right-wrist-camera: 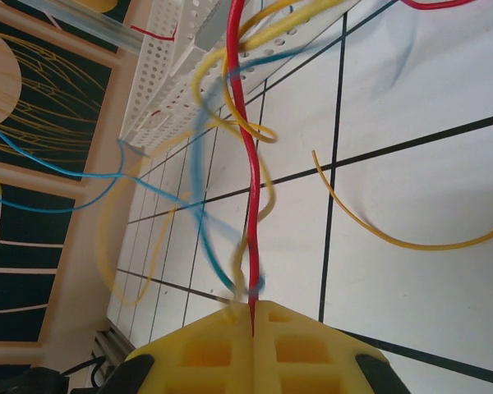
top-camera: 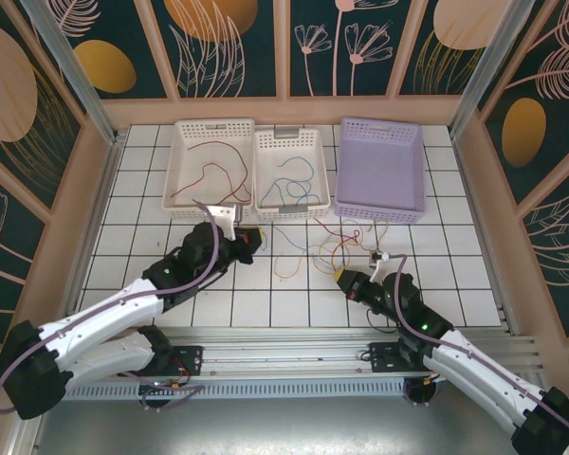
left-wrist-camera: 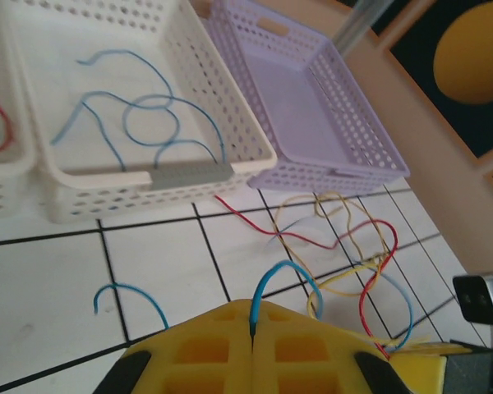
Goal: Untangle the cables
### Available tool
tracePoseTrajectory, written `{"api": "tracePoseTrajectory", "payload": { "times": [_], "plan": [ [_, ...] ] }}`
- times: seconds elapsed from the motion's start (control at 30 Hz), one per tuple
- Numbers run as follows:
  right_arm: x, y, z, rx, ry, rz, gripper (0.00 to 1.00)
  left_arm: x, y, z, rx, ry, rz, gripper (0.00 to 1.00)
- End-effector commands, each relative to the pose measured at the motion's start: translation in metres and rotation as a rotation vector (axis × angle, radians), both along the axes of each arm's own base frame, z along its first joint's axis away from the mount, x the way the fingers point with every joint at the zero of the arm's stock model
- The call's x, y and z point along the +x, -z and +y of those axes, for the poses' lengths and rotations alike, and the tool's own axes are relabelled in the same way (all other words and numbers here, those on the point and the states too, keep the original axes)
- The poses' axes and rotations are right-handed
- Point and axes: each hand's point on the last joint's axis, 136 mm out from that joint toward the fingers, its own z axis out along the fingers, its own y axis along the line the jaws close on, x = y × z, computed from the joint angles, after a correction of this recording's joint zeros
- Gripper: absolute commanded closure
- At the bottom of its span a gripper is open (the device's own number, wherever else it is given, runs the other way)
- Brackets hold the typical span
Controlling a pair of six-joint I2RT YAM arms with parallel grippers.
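A tangle of thin red, yellow and blue cables (top-camera: 337, 248) lies on the white tiles in front of the baskets. My left gripper (top-camera: 254, 240) is at the tangle's left side. In the left wrist view its yellow jaws (left-wrist-camera: 252, 316) are pressed together on the end of a blue cable (left-wrist-camera: 289, 269), which arches up and into the knot (left-wrist-camera: 349, 246). My right gripper (top-camera: 341, 277) is at the tangle's near right. Its jaws (right-wrist-camera: 253, 316) are shut on a red cable (right-wrist-camera: 245, 164) that rises taut, with yellow and blue strands twisted round it.
Three baskets stand in a row behind the tangle. The left white one (top-camera: 175, 161) holds a red wire. The middle white one (top-camera: 292, 206) holds blue wires (left-wrist-camera: 148, 123). The purple one (top-camera: 379, 214) holds nothing. A loose yellow wire (right-wrist-camera: 394, 238) curves over the tiles.
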Motion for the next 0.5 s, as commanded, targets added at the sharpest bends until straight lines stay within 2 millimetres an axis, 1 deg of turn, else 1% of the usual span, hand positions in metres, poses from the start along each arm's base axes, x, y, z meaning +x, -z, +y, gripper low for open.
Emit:
{"api": "tracePoseTrajectory", "payload": {
  "times": [0.0,0.3,0.47],
  "plan": [
    [0.001,0.012,-0.005,-0.01,0.028,0.026,1.0,0.002,-0.015,0.024,0.067,-0.095,-0.026,1.0],
    [0.0,0.018,-0.006,-0.015,0.026,0.034,1.0,0.001,-0.059,0.061,0.153,-0.206,-0.101,1.0],
    [-0.001,0.023,-0.007,-0.019,0.027,0.044,1.0,-0.003,-0.092,0.087,0.206,-0.277,-0.164,1.0]
  ]
}}
